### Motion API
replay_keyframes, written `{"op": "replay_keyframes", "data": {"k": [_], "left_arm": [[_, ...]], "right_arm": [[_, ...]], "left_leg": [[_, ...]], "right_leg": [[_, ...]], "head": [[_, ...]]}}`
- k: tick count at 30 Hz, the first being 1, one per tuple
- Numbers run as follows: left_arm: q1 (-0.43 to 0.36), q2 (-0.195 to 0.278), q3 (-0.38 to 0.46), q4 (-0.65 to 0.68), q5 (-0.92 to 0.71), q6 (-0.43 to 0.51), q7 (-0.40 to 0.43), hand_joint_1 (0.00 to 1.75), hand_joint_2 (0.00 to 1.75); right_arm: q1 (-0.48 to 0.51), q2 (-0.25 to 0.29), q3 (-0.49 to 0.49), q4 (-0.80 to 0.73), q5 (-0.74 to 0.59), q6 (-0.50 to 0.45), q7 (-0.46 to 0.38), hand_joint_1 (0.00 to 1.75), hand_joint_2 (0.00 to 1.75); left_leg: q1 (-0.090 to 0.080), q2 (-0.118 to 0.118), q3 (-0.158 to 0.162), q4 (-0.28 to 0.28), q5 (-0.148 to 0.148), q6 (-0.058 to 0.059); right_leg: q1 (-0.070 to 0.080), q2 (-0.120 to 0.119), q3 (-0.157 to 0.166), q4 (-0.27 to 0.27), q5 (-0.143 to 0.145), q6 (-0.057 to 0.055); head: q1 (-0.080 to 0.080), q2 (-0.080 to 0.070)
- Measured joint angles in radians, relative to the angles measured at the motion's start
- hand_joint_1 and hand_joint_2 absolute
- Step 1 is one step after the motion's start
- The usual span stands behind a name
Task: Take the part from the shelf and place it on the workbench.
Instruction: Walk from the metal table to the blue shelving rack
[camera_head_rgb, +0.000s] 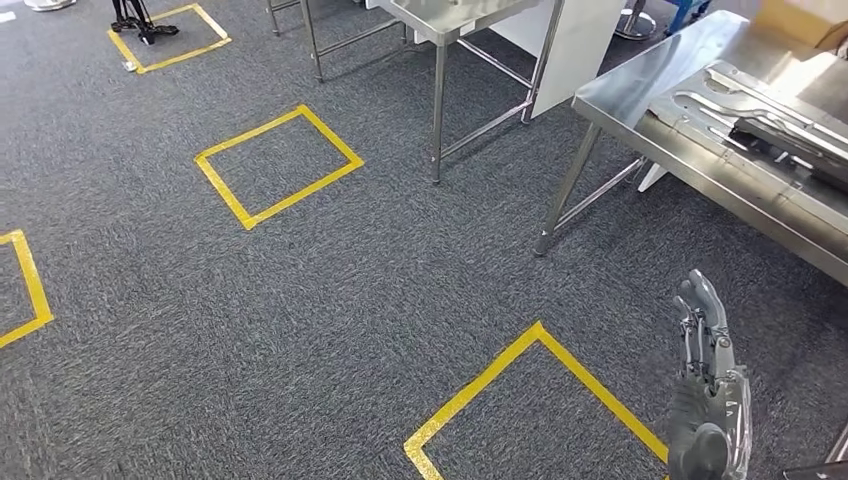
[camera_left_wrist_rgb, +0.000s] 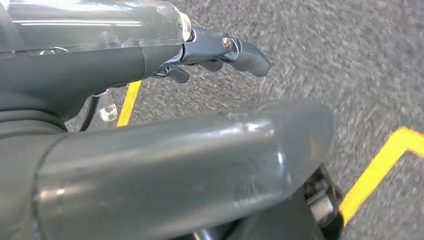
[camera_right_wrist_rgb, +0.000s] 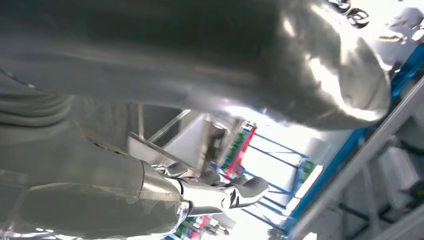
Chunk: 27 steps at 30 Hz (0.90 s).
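The steel workbench (camera_head_rgb: 668, 92) stands at the upper right of the head view. On it lie pressed silver metal parts (camera_head_rgb: 745, 98) and a dark part (camera_head_rgb: 792, 142). My right hand (camera_head_rgb: 705, 345) rises at the lower right, short of the bench, fingers straight and close together, holding nothing. In the right wrist view the same hand (camera_right_wrist_rgb: 150, 185) is empty, with its fingers (camera_right_wrist_rgb: 240, 192) stretched toward table legs and a blue shelf frame (camera_right_wrist_rgb: 350, 150). My left hand (camera_left_wrist_rgb: 175, 140) hangs over the carpet with its fingers (camera_left_wrist_rgb: 235, 50) loosely extended and nothing in them.
Grey carpet carries yellow tape squares, one right in front of me (camera_head_rgb: 535, 400) and another farther off (camera_head_rgb: 278, 165). A second steel table (camera_head_rgb: 470, 20) stands at the top centre, its legs reaching the floor. A cardboard box (camera_head_rgb: 805, 20) sits on the workbench's far end.
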Motion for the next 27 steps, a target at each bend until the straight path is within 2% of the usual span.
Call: {"op": "replay_keyframes", "data": {"k": [1, 2, 3, 4, 5, 6, 7, 8, 9, 10, 11, 12, 13, 15, 17, 18, 19, 20, 21, 22, 24, 25, 26, 27], "left_arm": [[-0.001, 0.0, 0.0, 0.0, 0.002, 0.001, -0.002, 0.0, 0.0], [-0.001, 0.0, 0.0, 0.0, 0.005, 0.002, -0.003, 0.0, 0.0], [-0.001, 0.0, 0.0, 0.0, 0.008, 0.002, -0.005, 0.0, 0.0], [0.001, 0.0, 0.001, 0.0, 0.009, 0.002, -0.007, 0.0, 0.0], [0.004, 0.001, 0.001, 0.0, 0.011, 0.002, -0.007, 0.0, 0.0], [0.007, 0.001, 0.001, 0.0, 0.01, 0.002, -0.008, 0.0, 0.0], [0.009, 0.002, 0.001, 0.0, 0.009, 0.002, -0.008, 0.0, 0.0], [0.01, 0.002, 0.001, 0.0, 0.006, 0.002, -0.008, 0.0, 0.0], [0.01, 0.003, 0.001, 0.0, 0.004, 0.004, -0.008, 0.0, 0.0], [0.01, 0.004, 0.001, 0.0, 0.0, 0.01, -0.008, 0.0, 0.0], [0.011, 0.005, 0.001, 0.0, -0.002, 0.019, -0.008, 0.0, 0.0], [0.013, 0.009, 0.001, 0.0, -0.005, 0.028, -0.009, 0.0, 0.0], [0.013, 0.014, 0.001, 0.0, -0.005, 0.035, -0.011, 0.0, 0.0], [0.006, 0.026, 0.001, 0.0, 0.003, 0.036, -0.016, 0.0, 0.0], [-0.011, 0.035, 0.007, 0.0, 0.025, 0.039, -0.022, 0.0, 0.0], [-0.017, 0.038, 0.013, 0.0, 0.038, 0.042, -0.025, 0.0, 0.0], [-0.02, 0.041, 0.022, -0.001, 0.05, 0.047, -0.027, 0.0, 0.0], [-0.02, 0.042, 0.031, -0.001, 0.059, 0.052, -0.028, 0.0, 0.0], [-0.017, 0.044, 0.04, -0.001, 0.067, 0.057, -0.029, 0.0, 0.0], [-0.013, 0.046, 0.049, -0.001, 0.074, 0.063, -0.029, 0.0, 0.0], [-0.007, 0.051, 0.066, 0.0, 0.088, 0.073, -0.031, 0.0, 0.0], [-0.004, 0.052, 0.075, 0.0, 0.096, 0.077, -0.033, 0.0, 0.0], [-0.002, 0.054, 0.085, 0.0, 0.103, 0.08, -0.035, 0.0, 0.0], [0.002, 0.055, 0.095, 0.0, 0.111, 0.083, -0.037, 0.0, 0.0]], "right_arm": [[0.002, 0.0, 0.003, 0.0, 0.005, -0.002, -0.005, 0.0, 0.0], [0.004, 0.0, 0.007, 0.0, 0.013, -0.006, -0.011, 0.0, 0.0], [0.007, -0.001, 0.013, 0.0, 0.024, -0.013, -0.016, 0.0, 0.0], [0.01, -0.001, 0.022, 0.0, 0.036, -0.025, -0.022, 0.0, 0.0], [0.013, -0.002, 0.031, -0.001, 0.048, -0.038, -0.026, 0.0, 0.0], [0.017, -0.003, 0.039, -0.003, 0.058, -0.052, -0.029, 0.0, 0.0], [0.02, -0.004, 0.045, -0.007, 0.066, -0.063, -0.031, 0.0, 0.0], [0.023, -0.006, 0.05, -0.012, 0.071, -0.071, -0.032, 0.0, 0.0], [0.028, -0.008, 0.053, -0.018, 0.076, -0.078, -0.033, 0.0, 0.0], [0.032, -0.009, 0.057, -0.024, 0.081, -0.085, -0.034, 0.0, 0.0], [0.036, -0.011, 0.062, -0.03, 0.086, -0.091, -0.033, 0.0, 0.0], [0.038, -0.014, 0.07, -0.035, 0.09, -0.096, -0.033, 0.0, 0.0], [0.035, -0.016, 0.079, -0.038, 0.092, -0.1, -0.033, 0.0, 0.0], [0.02, -0.018, 0.1, -0.038, 0.091, -0.101, -0.037, 0.0, 0.0], [0.004, -0.019, 0.118, -0.034, 0.087, -0.096, -0.041, 0.0, 0.0], [-0.005, -0.02, 0.126, -0.03, 0.084, -0.093, -0.043, 0.0, 0.0], [-0.015, -0.02, 0.134, -0.024, 0.081, -0.091, -0.045, 0.0, 0.0], [-0.025, -0.02, 0.142, -0.018, 0.077, -0.09, -0.047, 0.0, 0.0], [-0.034, -0.02, 0.148, -0.01, 0.073, -0.089, -0.05, 0.0, 0.0], [-0.041, -0.02, 0.153, -0.002, 0.068, -0.086, -0.052, 0.0, 0.0], [-0.053, -0.02, 0.16, 0.014, 0.058, -0.077, -0.054, 0.0, 0.0], [-0.059, -0.021, 0.162, 0.022, 0.053, -0.071, -0.055, 0.0, 0.0], [-0.065, -0.021, 0.163, 0.031, 0.046, -0.064, -0.055, 0.0, 0.0], [-0.071, -0.022, 0.164, 0.04, 0.038, -0.057, -0.056, 0.0, 0.0]], "left_leg": [[0.001, -0.009, -0.002, -0.001, 0.002, 0.003], [0.001, -0.018, -0.004, -0.001, 0.003, 0.005], [0.001, -0.029, -0.005, -0.001, 0.004, 0.006], [0.002, -0.042, -0.004, 0.0, 0.004, 0.006], [0.002, -0.054, -0.003, 0.001, 0.004, 0.005], [0.002, -0.068, -0.001, 0.003, 0.003, 0.003], [0.003, -0.081, 0.0, 0.006, 0.002, 0.001], [0.002, -0.093, -0.002, 0.011, 0.0, -0.003], [0.001, -0.105, -0.007, 0.015, -0.001, -0.009], [0.002, -0.116, -0.013, 0.018, 0.0, -0.016], [0.003, -0.127, -0.019, 0.018, 0.002, -0.024], [0.005, -0.138, -0.023, 0.016, 0.005, -0.033], [0.007, -0.137, -0.026, 0.019, 0.005, -0.039], [0.005, -0.094, -0.048, 0.064, -0.025, -0.048], [0.005, -0.039, -0.101, 0.18, -0.09, -0.053], [0.006, -0.028, -0.128, 0.24, -0.116, -0.055], [0.007, -0.022, -0.143, 0.279, -0.128, -0.056], [0.007, -0.018, -0.139, 0.281, -0.122, -0.056], [0.007, -0.012, -0.116, 0.246, -0.099, -0.054], [0.005, 0.0, -0.078, 0.182, -0.069, -0.049], [-0.002, 0.041, -0.009, 0.056, -0.029, -0.037], [-0.007, 0.053, 0.006, 0.024, -0.023, -0.03], [-0.011, 0.055, 0.008, 0.012, -0.023, -0.025], [-0.011, 0.042, 0.005, 0.01, -0.02, -0.021]], "right_leg": [[-0.003, 0.027, -0.028, 0.061, -0.034, 0.003], [-0.004, 0.042, -0.062, 0.13, -0.066, 0.005], [-0.005, 0.05, -0.093, 0.19, -0.085, 0.007], [-0.006, 0.053, -0.11, 0.219, -0.083, 0.008], [-0.008, 0.055, -0.108, 0.207, -0.058, 0.009], [-0.01, 0.061, -0.089, 0.158, -0.018, 0.009], [-0.014, 0.079, -0.06, 0.089, 0.021, 0.009], [-0.017, 0.104, -0.035, 0.026, 0.048, 0.007], [-0.019, 0.126, -0.018, -0.016, 0.061, 0.006], [-0.019, 0.14, -0.012, -0.036, 0.062, 0.003], [-0.016, 0.14, -0.012, -0.039, 0.06, -0.002], [-0.015, 0.129, -0.013, -0.04, 0.062, -0.009], [-0.015, 0.117, -0.012, -0.044, 0.065, -0.017], [-0.017, 0.09, -0.009, -0.052, 0.071, -0.033], [-0.012, 0.058, -0.008, -0.054, 0.071, -0.042], [-0.008, 0.042, -0.008, -0.054, 0.071, -0.044], [-0.006, 0.026, -0.008, -0.054, 0.07, -0.045], [-0.004, 0.012, -0.008, -0.054, 0.069, -0.046], [-0.003, 0.0, -0.006, -0.054, 0.068, -0.046], [-0.002, -0.011, -0.004, -0.053, 0.067, -0.045], [0.004, -0.031, 0.0, -0.052, 0.062, -0.038], [0.006, -0.041, 0.002, -0.051, 0.06, -0.034], [0.007, -0.052, 0.003, -0.051, 0.059, -0.03], [0.008, -0.062, 0.005, -0.052, 0.058, -0.025]], "head": [[0.003, 0.0], [0.005, 0.0], [0.006, 0.0], [0.006, 0.0], [0.006, 0.0], [0.006, 0.0], [0.006, 0.0], [0.006, 0.0], [0.005, 0.0], [0.005, 0.0], [0.005, 0.0], [0.005, 0.0], [0.005, 0.0], [0.0, 0.0], [-0.006, 0.0], [-0.007, 0.0], [-0.006, 0.0], [-0.007, 0.0], [-0.007, 0.0], [-0.007, 0.0], [-0.006, 0.0], [-0.006, 0.0], [-0.005, 0.0], [-0.004, 0.0]]}}
